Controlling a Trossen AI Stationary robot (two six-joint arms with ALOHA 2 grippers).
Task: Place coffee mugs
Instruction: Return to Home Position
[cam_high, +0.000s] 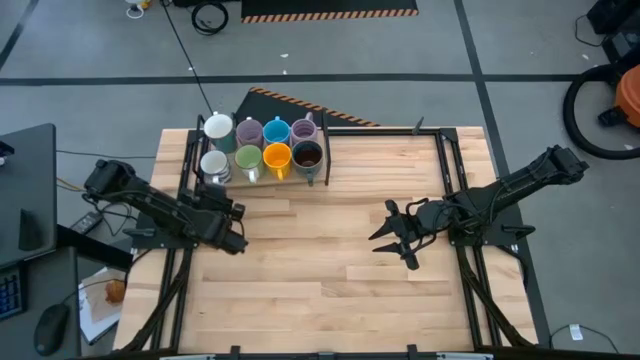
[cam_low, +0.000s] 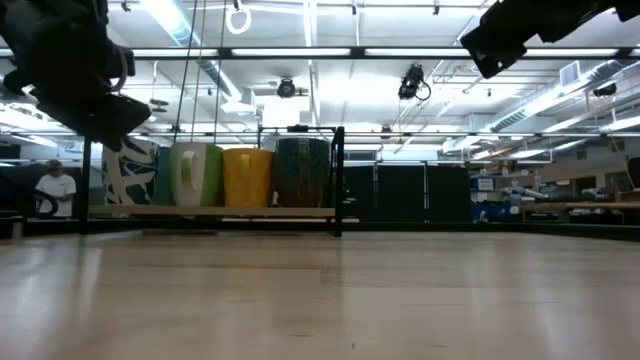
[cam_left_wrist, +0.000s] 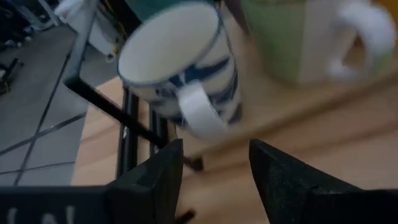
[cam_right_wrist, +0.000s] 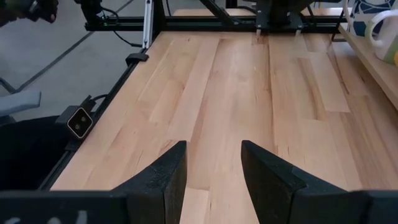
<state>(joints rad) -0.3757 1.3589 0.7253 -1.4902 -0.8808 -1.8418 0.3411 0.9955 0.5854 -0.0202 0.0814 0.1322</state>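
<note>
We see the coffee mugs standing upright in two rows of four on a low black-framed shelf at the far left corner of the wooden table. From above, the back row runs white mug, lilac mug, blue mug, second lilac mug. The front row runs blue-and-white patterned mug, green mug, orange mug, dark brown mug. They are packed close, side by side.

The left gripper hangs over the table just on the near side of the shelf. We see its fingers apart with nothing between them. Its wrist camera looks at the patterned mug, whose handle is turned toward it, and at the white-handled green mug beside it.

The right gripper sits over the right half of the table, well apart from the mugs. Its fingers are spread and empty above bare wood.

In the room beyond, a person shows at the left of the low view.
</note>
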